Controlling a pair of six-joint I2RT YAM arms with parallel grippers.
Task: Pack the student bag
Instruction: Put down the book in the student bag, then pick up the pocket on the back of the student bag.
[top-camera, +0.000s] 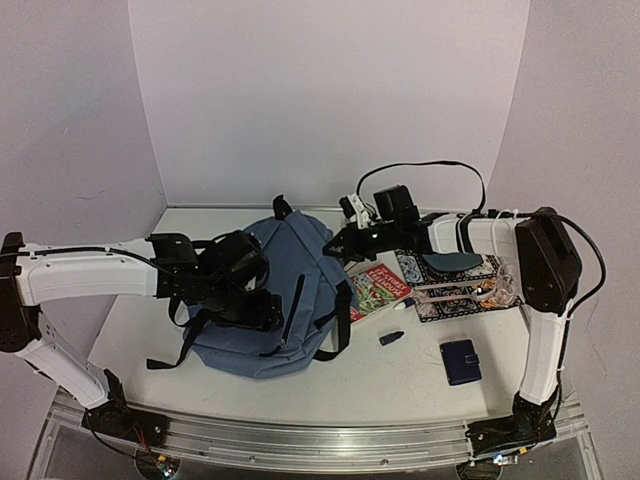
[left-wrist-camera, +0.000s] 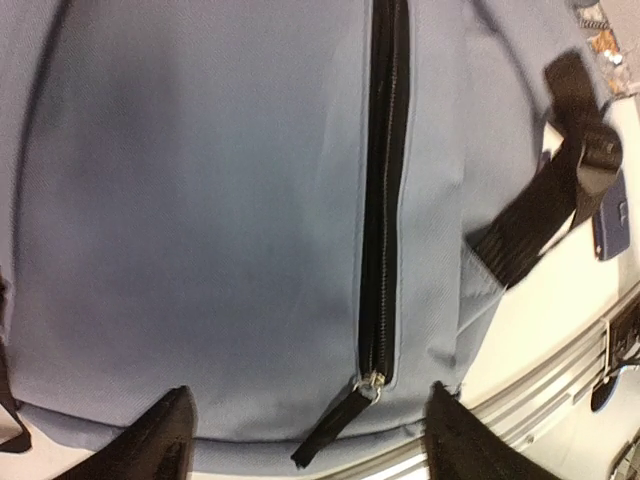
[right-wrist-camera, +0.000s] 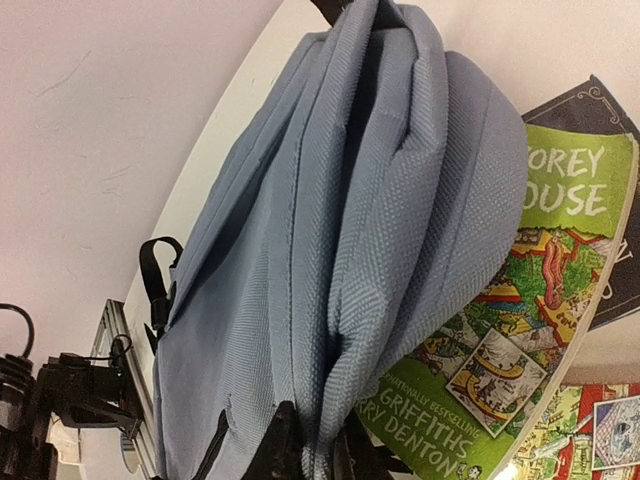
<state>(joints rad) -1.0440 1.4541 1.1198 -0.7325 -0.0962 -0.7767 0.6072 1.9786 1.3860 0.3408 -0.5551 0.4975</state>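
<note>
Our left fingers (left-wrist-camera: 160, 445) are spread wide and released, one tip on each side of the black zipper pull (left-wrist-camera: 325, 435), hovering over the front panel of the student bag (left-wrist-camera: 200, 220) with nothing held between them. Above the pull, the closed zipper (left-wrist-camera: 385, 200) runs straight up the slate-blue fabric. A black strap with a buckle (left-wrist-camera: 550, 190) lies off the bag's side.

Our right fingers (right-wrist-camera: 278, 450) are drawn close together and clamp a fold of the bag's fabric at its edge. Just beside that fold we see a green-covered paperback book (right-wrist-camera: 520, 300), and the bag's bulging side lies over part of its cover.

From the overhead camera, the bag lies flat on the white worktop (top-camera: 420, 385), left of centre and between the two arms, its handle end towards the back wall. To its right, past the book, sits a dark patterned pouch (top-camera: 450, 295), and nearer the front edge a small navy wallet (top-camera: 461, 361) lies apart from the rest.
</note>
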